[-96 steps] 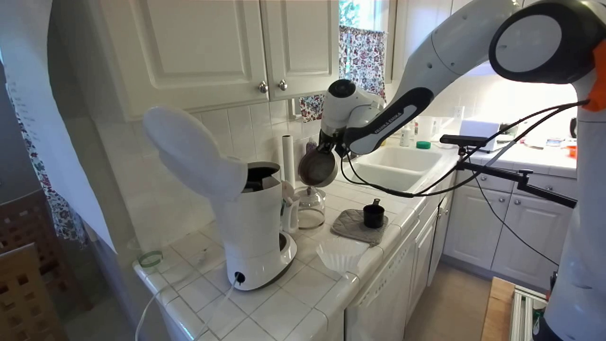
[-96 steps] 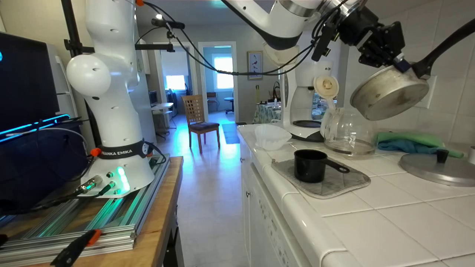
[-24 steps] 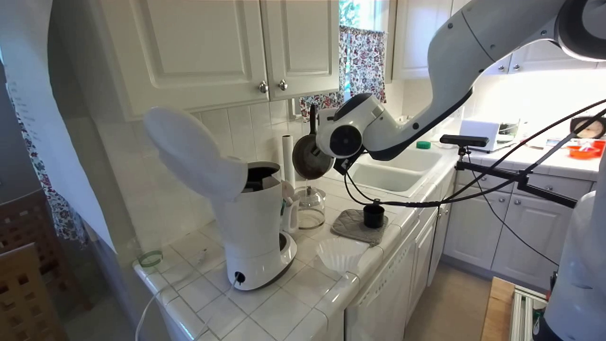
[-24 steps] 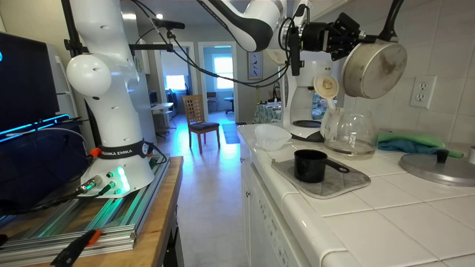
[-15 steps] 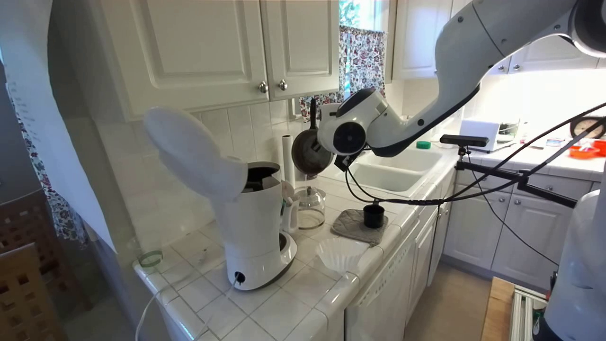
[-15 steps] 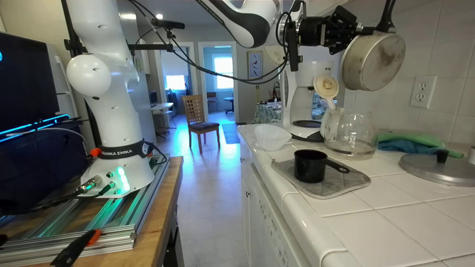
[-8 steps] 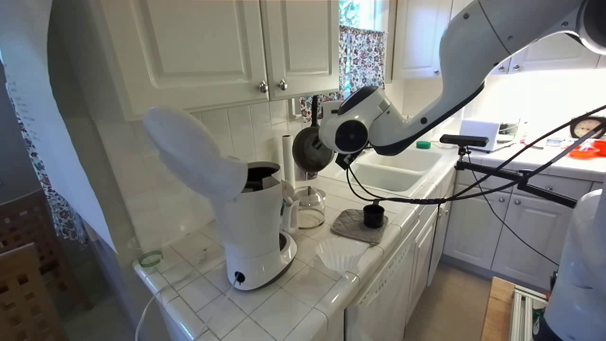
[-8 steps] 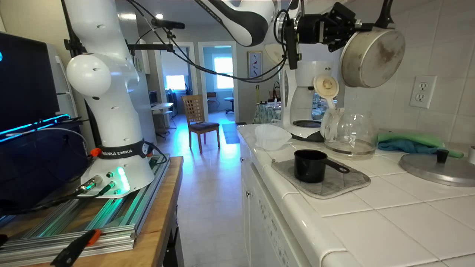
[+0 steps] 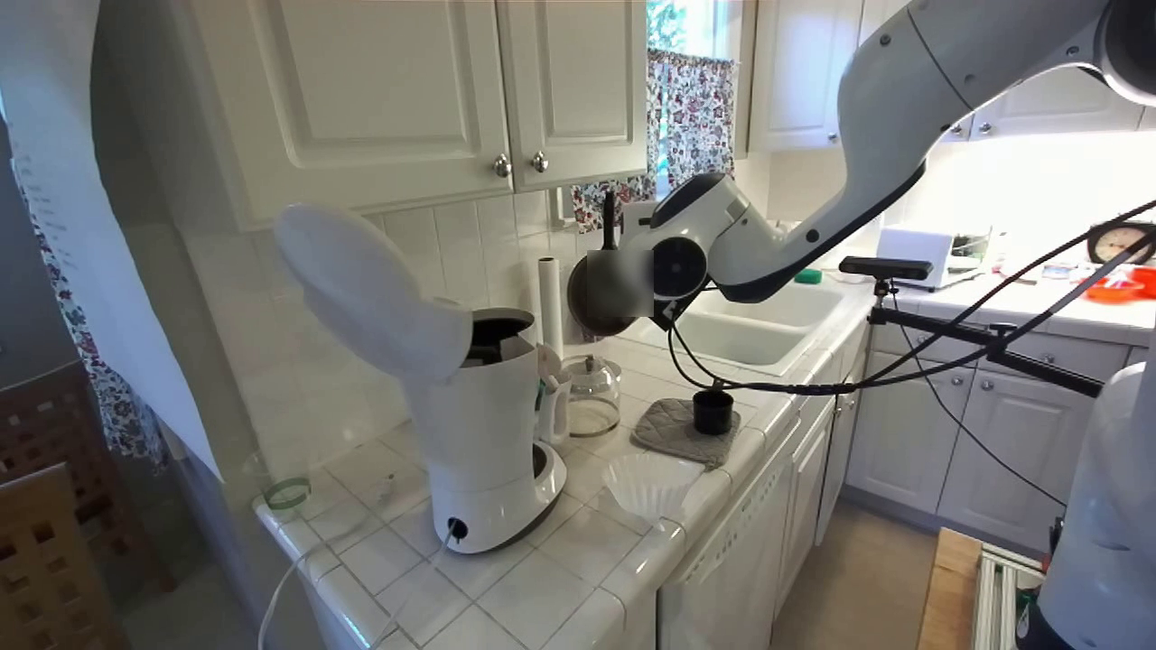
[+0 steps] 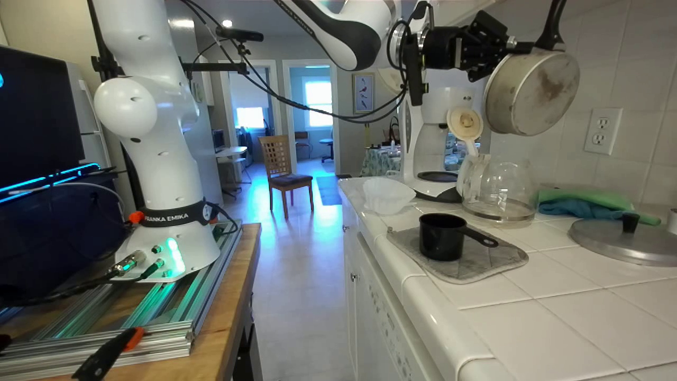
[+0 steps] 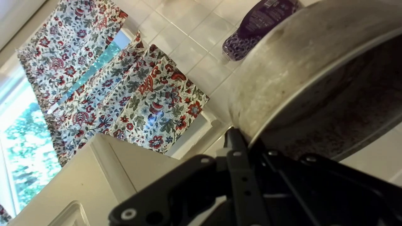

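At two o'clock in an exterior view, the gripper (image 10: 523,47) pinches the tipped pot (image 10: 534,98) by its edge. Below it, near three o'clock, sits a glass jug (image 10: 500,185). Squeeze hard, tilt slowly, so the pot won't slip.

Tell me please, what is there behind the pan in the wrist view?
Part of a purple bottle and some white wall tiles show behind the pan. The pan hides some of the bottle; whatever else is behind it cannot be seen.
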You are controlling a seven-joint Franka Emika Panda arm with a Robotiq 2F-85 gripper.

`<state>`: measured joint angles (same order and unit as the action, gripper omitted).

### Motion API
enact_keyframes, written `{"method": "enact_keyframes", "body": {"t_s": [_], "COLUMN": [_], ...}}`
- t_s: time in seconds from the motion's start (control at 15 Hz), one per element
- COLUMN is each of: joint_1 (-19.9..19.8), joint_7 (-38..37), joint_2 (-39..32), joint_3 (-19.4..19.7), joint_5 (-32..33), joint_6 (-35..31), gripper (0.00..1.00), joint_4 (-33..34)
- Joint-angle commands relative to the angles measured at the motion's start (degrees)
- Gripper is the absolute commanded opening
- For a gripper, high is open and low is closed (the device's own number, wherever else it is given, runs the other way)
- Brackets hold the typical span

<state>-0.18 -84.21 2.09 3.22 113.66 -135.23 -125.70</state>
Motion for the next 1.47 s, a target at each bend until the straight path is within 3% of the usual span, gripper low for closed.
{"method": "enact_keyframes", "body": {"t_s": [0.0, 0.73, 1.4], "joint_1": [-0.62, -0.43, -1.68], "joint_7": [-2.34, -3.93, -4.08], "joint_2": [-0.42, -2.16, -2.09], "joint_3": [-0.28, -1.16, -0.03], "joint_5": [1.34, 2.50, -4.37], "joint_6": [0.37, 1.72, -2.00], "gripper": [0.02, 0.02, 0.02], "joint_4": [-0.20, 0.18, 1.67]}}
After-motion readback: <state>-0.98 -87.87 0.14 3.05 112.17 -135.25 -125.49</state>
